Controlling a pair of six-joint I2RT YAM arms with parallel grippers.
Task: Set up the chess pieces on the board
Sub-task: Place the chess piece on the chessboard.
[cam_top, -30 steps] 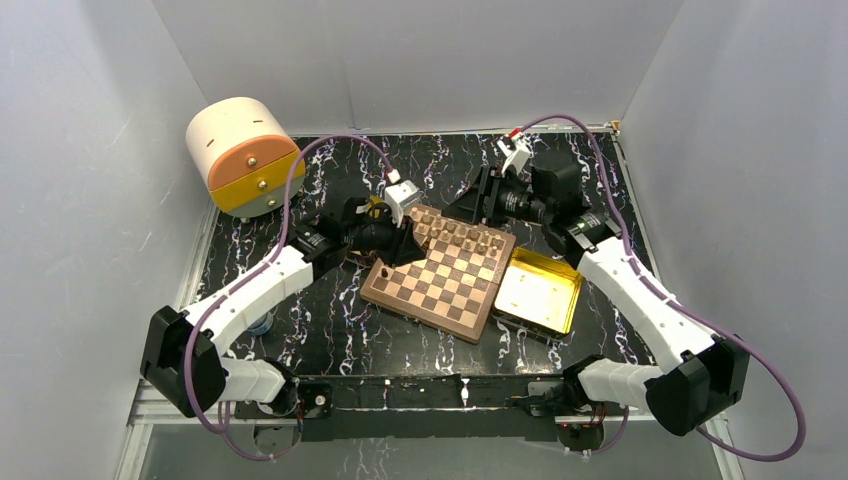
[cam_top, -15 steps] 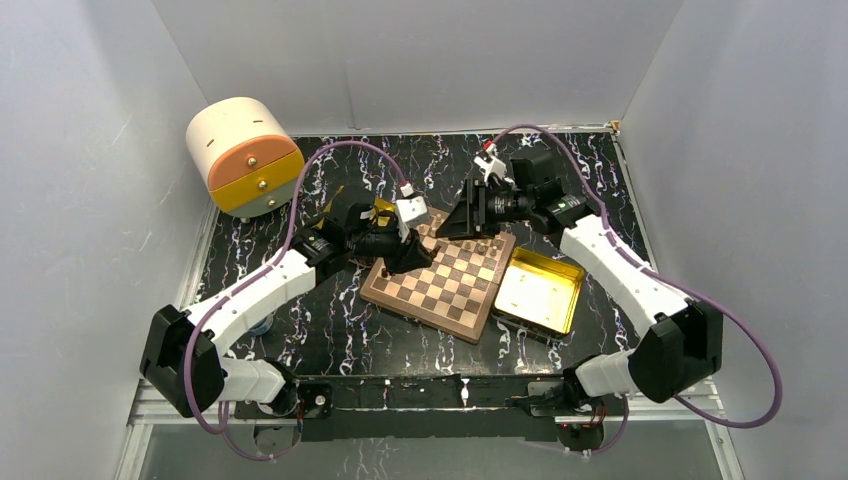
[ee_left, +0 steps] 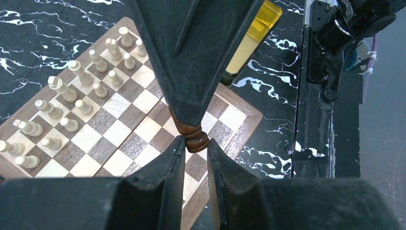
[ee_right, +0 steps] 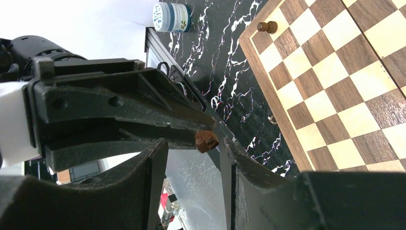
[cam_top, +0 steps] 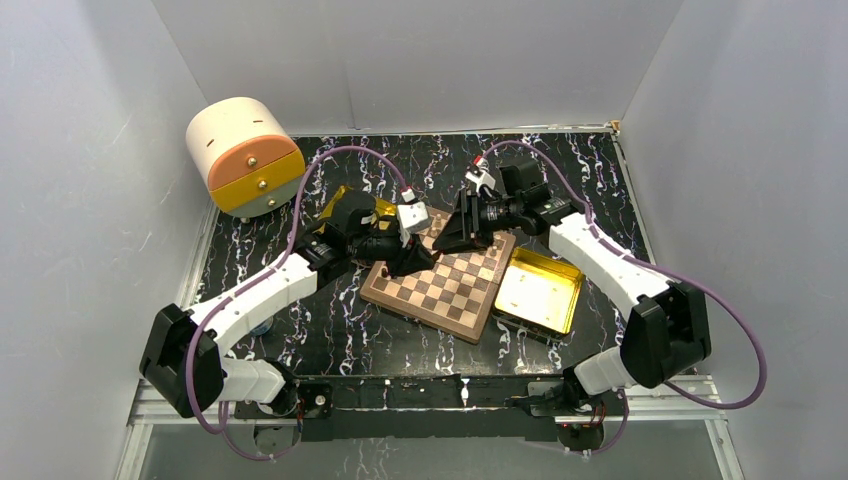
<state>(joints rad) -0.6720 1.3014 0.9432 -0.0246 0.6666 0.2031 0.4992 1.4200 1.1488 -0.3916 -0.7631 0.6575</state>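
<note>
The board (cam_top: 452,292) lies at mid-table, with light chess pieces (ee_left: 76,88) in two rows along one side and a lone dark pawn (ee_right: 266,27) on an edge square next to a corner. My left gripper (ee_left: 195,143) hovers over the board, shut on a dark brown chess piece (ee_left: 192,134) by its base. My right gripper (ee_right: 194,148) meets it tip to tip. Its jaws are open and straddle the piece's free end (ee_right: 206,140), which sits close to the right finger (ee_right: 235,165). In the top view the two grippers (cam_top: 432,248) overlap above the board's far left part.
A gold tray (cam_top: 541,291) lies against the board's right side, and another gold tray (cam_top: 340,203) shows behind the left arm. A cream and orange drawer unit (cam_top: 243,155) stands at the back left. A small white cup (ee_right: 172,17) sits near the table's front left.
My right arm has come down to the left gripper and its jaws have narrowed. My left gripper has carried the dark piece slightly right over the board.
</note>
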